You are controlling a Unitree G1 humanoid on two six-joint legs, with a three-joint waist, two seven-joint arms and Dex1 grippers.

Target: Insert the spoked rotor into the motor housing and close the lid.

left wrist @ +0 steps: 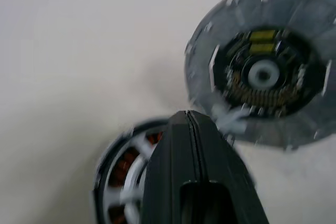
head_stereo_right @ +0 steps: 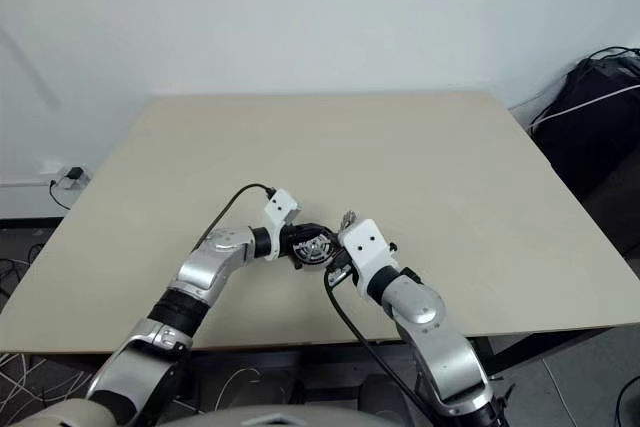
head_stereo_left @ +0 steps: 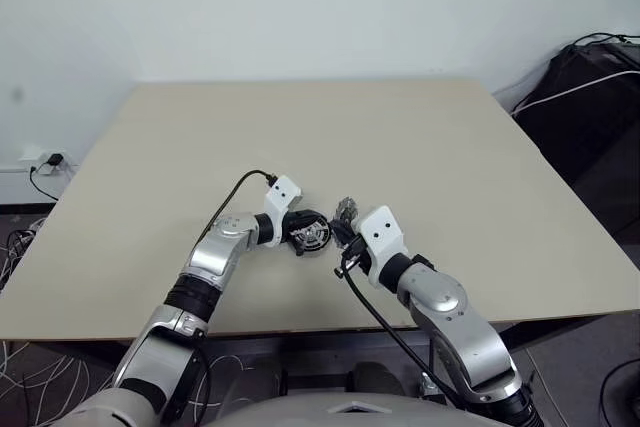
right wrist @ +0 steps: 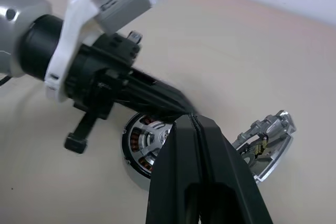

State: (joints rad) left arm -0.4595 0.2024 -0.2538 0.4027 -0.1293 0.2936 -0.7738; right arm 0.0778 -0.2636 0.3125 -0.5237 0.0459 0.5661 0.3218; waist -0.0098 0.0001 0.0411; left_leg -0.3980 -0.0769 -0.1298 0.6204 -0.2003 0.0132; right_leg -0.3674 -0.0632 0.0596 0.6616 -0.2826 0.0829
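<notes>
1. Beige table (head_stereo_left: 480,197) against a pale wall, black bag (head_stereo_left: 590,87) off its far right corner, wall socket (head_stereo_left: 45,160) and cables low on the left.
2. Near the front edge, both arms meeting at mid-table, tips almost touching.
3. Left gripper (right wrist: 178,106): jaws pressed together, holding nothing, tip over the rim of the housing (head_stereo_left: 312,235).
4. Housing on the table, open side up: dark round cup, copper windings showing between pale spokes.
5. Rotor (right wrist: 152,139) seated inside the housing, silver spokes and hub seen from above; left tip just over its edge on the side toward the lid (right wrist: 265,148).
6. Right gripper (right wrist: 193,121): jaws likewise pressed shut, empty, tip close against the left tip, above the gap between housing and lid.
7. Lid off the housing, just beside it on the robot's right, tilted up on edge rather than flat.
8. Left wrist view: lid's (left wrist: 265,64) grey ribbed face with dark centre and pale hub turned toward the camera, beyond the shut fingers (left wrist: 191,145), the housing (left wrist: 118,174) below it.
9. Contact between either tip and the parts: cannot tell.
</notes>
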